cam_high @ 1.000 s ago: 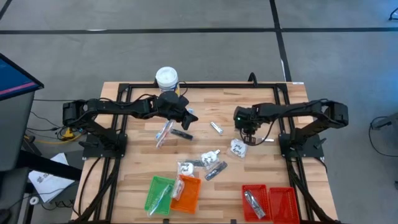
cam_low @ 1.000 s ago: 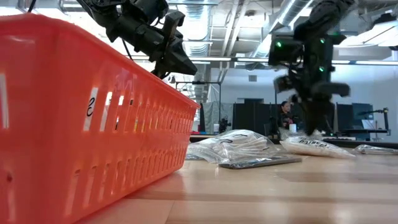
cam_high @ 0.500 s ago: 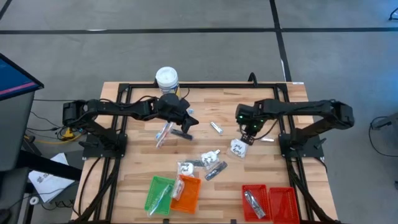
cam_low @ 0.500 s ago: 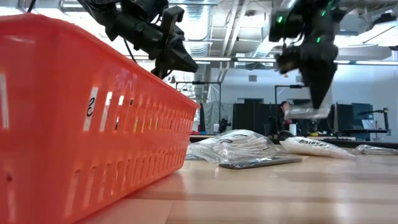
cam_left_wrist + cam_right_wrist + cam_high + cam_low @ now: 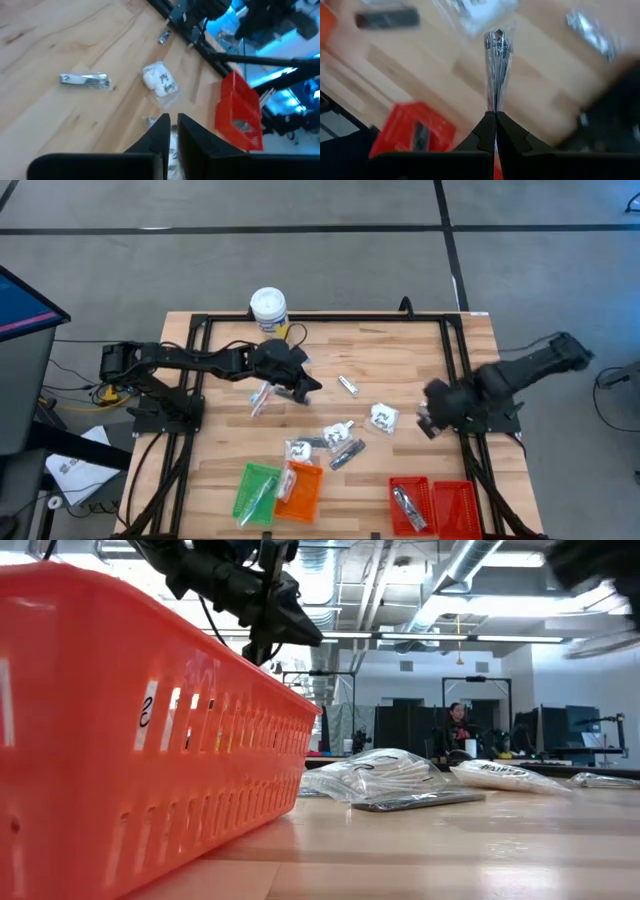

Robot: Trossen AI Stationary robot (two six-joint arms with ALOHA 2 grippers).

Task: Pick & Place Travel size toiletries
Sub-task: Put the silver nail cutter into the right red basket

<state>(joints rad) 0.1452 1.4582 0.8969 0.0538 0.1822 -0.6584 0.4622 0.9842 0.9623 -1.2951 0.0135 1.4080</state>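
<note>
My right gripper (image 5: 430,422) hangs over the table's right side, shut on a slim clear-wrapped silvery packet (image 5: 496,55). My left gripper (image 5: 314,387) hovers above the table's middle left, its fingers (image 5: 161,131) shut to a slit with nothing seen between them. Below lie other toiletries: a white crinkly packet (image 5: 384,417) (image 5: 161,82), a silvery clipper (image 5: 347,385) (image 5: 84,79), a pink-tinted stick (image 5: 262,398) and a cluster of packets and dark tubes (image 5: 338,442). My right gripper pinches one end of the slim packet (image 5: 494,102) between its two fingertips. The fingers point steeply down, and the packet sticks out past them along their line. It is lifted clear of the table.
A green tray (image 5: 256,492) and an orange tray (image 5: 302,490) (image 5: 150,730) stand at the near edge, and two red trays (image 5: 432,505) at the near right. A white-lidded tub (image 5: 268,305) is at the far edge. Black rails (image 5: 455,370) frame the table.
My right gripper has risen from the table with the slim packet, swung toward the right and near edges and rolled its wrist; the packet is now lifted clear. My left gripper has shifted a little toward the near edge.
</note>
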